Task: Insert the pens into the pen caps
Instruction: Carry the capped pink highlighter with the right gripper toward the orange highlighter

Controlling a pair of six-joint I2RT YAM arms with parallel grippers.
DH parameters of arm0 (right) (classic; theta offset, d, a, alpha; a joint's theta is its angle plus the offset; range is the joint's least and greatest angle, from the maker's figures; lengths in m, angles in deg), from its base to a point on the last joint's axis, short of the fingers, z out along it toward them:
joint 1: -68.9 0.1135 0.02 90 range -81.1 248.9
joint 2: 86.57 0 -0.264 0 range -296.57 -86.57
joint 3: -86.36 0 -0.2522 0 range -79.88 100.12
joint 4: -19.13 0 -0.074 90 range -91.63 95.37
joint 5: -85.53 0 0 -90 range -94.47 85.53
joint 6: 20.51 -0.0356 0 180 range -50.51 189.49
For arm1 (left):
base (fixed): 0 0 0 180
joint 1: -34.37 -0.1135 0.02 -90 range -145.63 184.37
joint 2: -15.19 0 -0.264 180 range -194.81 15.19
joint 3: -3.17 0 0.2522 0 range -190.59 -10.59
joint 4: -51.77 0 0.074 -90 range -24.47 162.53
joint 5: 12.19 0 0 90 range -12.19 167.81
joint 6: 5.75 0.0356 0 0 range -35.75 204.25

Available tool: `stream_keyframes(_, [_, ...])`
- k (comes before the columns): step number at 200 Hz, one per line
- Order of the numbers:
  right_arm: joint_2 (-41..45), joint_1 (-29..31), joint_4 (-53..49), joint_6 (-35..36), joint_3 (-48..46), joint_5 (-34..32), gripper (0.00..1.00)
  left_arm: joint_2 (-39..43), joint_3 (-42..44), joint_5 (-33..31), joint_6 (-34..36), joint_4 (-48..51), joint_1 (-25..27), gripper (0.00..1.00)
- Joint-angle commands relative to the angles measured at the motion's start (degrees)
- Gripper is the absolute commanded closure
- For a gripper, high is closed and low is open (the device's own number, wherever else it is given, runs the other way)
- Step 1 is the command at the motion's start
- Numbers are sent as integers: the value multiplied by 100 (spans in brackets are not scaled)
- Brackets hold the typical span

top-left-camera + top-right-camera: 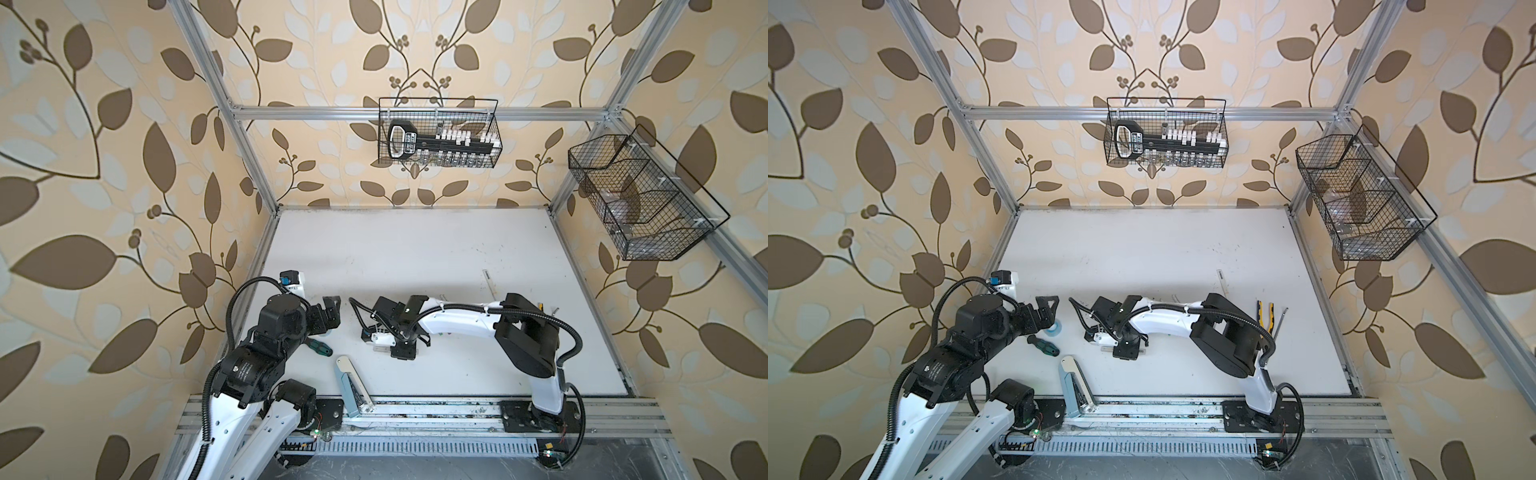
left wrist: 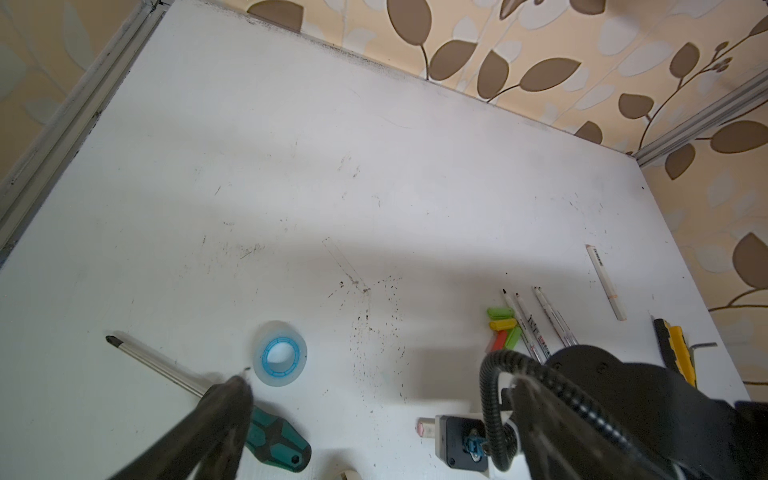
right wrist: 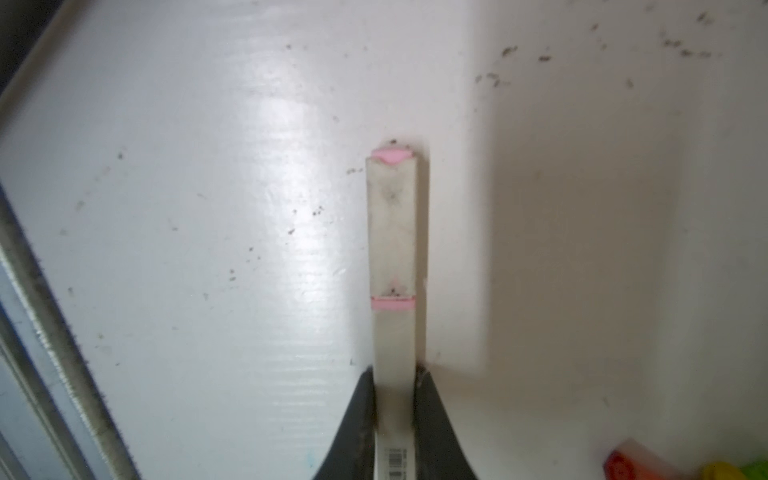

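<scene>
Leverage is your main worry; your right gripper (image 3: 395, 372) is clamped on the thick white pen (image 3: 394, 332), its fingers (image 3: 434, 415) flush against the two flat sides, but the hold sits near the barcode end, so most of the barrel sticks out ahead of the fingertips; lift or swing quickly and that long front can droop or twist in the grip, and you lose the aim you need for a cap. Whether the pen is clear of the table (image 3: 208, 208) I cannot tell; if it lies on it, a drag could skew it.

Check the front section too; between the pink band and the pink tip it looks to me like a cap already seated; if so, this pick gains nothing.

The pen caps (image 2: 503, 328), green, yellow and red, lie in a loose huddle close beside this hand, a little behind its fingertips and just beside the slim pens (image 2: 538, 328); a wide wrist turn could scatter them, and pushing into a loose cap would only shove it away.

Your left gripper (image 1: 1047, 311) stands wide apart and empty, well off to the side near the tape roll (image 2: 280, 353) and screwdriver (image 2: 278, 440); nothing steadies a cap yet.
</scene>
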Motion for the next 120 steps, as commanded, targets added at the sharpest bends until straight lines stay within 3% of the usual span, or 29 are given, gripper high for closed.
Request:
stream_keyframes(1, [537, -179, 717, -621, -490, 422, 86, -80, -124, 358, 64, -237, -201, 1])
stream_keyframes(26, [1274, -497, 1435, -1171, -1237, 388, 87, -141, -113, 575, 97, -307, -337, 1])
stream_keyframes(50, [1725, -1271, 1696, -1740, -1555, 292, 87, -201, -96, 784, 123, -380, -394, 1])
stream_keyframes(120, [1705, -3583, 1182, -2626, -1405, -871, 87, -239, -67, 1185, 148, -496, -425, 1])
